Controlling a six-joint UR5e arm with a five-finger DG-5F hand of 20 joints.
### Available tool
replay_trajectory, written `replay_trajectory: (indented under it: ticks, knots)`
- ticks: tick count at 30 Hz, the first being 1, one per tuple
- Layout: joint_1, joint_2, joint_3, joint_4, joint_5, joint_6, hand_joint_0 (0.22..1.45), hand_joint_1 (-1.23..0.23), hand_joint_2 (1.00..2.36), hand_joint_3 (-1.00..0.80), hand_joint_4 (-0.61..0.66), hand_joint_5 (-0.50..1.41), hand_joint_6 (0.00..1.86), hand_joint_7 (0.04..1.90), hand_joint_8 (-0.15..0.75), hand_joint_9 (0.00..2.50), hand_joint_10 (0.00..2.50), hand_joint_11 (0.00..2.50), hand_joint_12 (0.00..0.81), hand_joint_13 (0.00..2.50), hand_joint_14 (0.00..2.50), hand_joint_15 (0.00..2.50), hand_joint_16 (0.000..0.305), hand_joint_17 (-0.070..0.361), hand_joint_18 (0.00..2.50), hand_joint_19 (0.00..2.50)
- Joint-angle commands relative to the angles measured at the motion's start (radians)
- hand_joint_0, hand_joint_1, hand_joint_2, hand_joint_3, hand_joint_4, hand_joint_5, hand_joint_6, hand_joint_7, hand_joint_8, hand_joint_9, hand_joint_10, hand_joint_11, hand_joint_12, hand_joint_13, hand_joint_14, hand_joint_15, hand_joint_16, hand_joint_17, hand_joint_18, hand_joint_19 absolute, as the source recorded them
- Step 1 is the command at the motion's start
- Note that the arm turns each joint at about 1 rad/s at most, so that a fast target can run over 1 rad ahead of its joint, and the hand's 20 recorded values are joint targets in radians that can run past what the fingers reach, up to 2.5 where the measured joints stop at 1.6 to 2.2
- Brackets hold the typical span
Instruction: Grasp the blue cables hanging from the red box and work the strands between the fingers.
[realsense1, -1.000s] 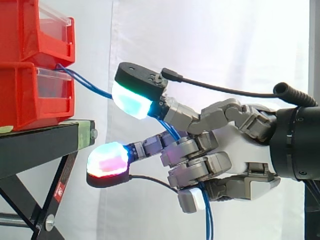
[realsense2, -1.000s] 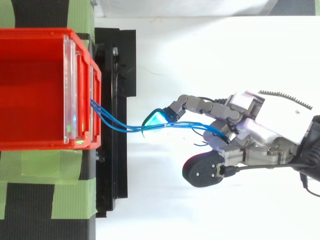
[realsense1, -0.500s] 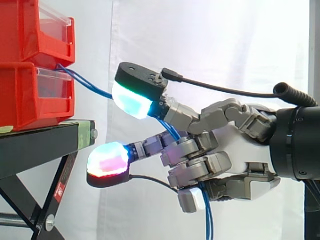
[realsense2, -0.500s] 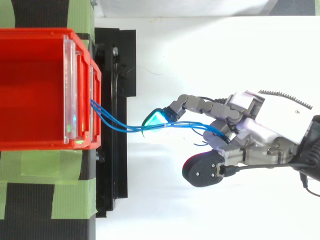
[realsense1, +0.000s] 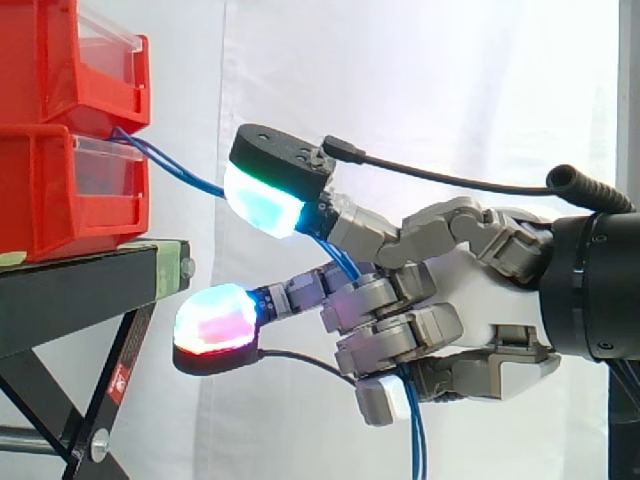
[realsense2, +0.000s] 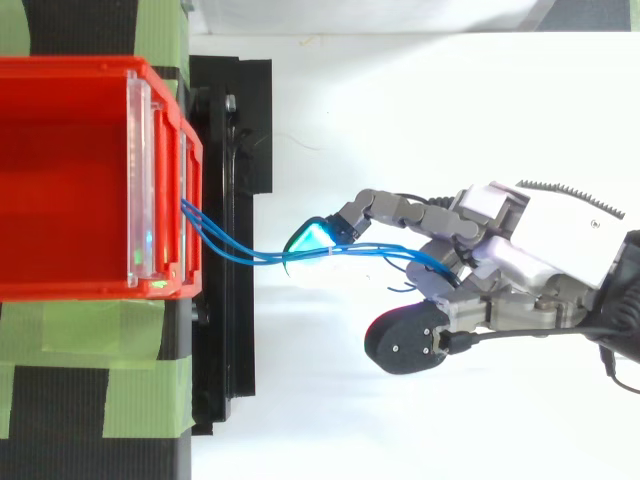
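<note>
**Robot hand closed on the cables, off the front of the bins**

My arm comes in level from the right. My robot hand (realsense1: 470, 290) is turned on its side, with the fingers pointing left toward the bins (realsense1: 55, 190). It is clear of the stand (realsense1: 80, 290) and touches neither the stand nor the bins.

Two fingers reach forward. The upper one ends in a cyan-green pad (realsense1: 262, 205) at about the height of the lower bin. The lower one ends in a red-magenta pad (realsense1: 215, 320) just off the stand's edge. My other fingers are curled in tight against the palm, one above another, and they hold the cables (realsense1: 180, 172).

The cables leave from between the two stacked bins and slope down to the right. They pass under the cyan-green pad and go into my curled fingers. Below the hand they come out again and hang straight down past the bottom of the side view.

From above, the strands fan slightly as they leave the bin front (realsense2: 185, 215), then draw together. They run beside a glowing pad (realsense2: 310, 238) and end in my folded fingers (realsense2: 445, 275). Between bin and hand they sag a little and touch nothing else.
</note>
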Motion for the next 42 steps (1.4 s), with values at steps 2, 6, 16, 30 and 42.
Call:
replay_trajectory:
  ticks: [2, 6, 16, 30, 42]
  knots:
    - [0.0, 0.0, 0.0, 0.0, 0.0, 0.0, 0.77, -0.6, 1.0, -1.0, 0.22, 0.12, 0.01, 1.16, 0.369, 1.56, 2.5, 2.5, 0.537, 1.76, 2.5, 1.57, 0.198, 0.149, 2.04, 0.79]
    - [-0.001, 0.0, 0.0, 0.0, 0.0, 0.0, 0.78, -0.6, 1.0, -1.0, 0.22, 0.12, 0.01, 1.16, 0.369, 1.56, 2.5, 2.5, 0.537, 1.76, 2.5, 1.57, 0.198, 0.149, 2.04, 0.79]
    - [0.0, 0.0, 0.0, 0.0, 0.0, 0.0, 0.78, -0.6, 1.0, -1.0, 0.22, 0.13, 0.01, 1.16, 0.369, 1.56, 2.5, 2.5, 0.537, 1.76, 2.5, 1.57, 0.198, 0.149, 2.04, 0.79]
    - [0.0, 0.0, 0.005, -0.011, 0.006, 0.002, 0.78, -0.6, 1.0, -1.0, 0.21, 0.13, 0.01, 1.17, 0.369, 1.56, 2.5, 2.5, 0.537, 1.76, 2.5, 1.57, 0.198, 0.149, 2.04, 0.79]
    - [-0.015, 0.118, 0.074, -0.206, 0.067, 0.006, 0.79, -0.6, 1.0, -1.0, 0.21, 0.15, 0.01, 1.18, 0.369, 1.56, 2.5, 2.5, 0.537, 1.76, 2.5, 1.57, 0.198, 0.149, 2.04, 0.79]
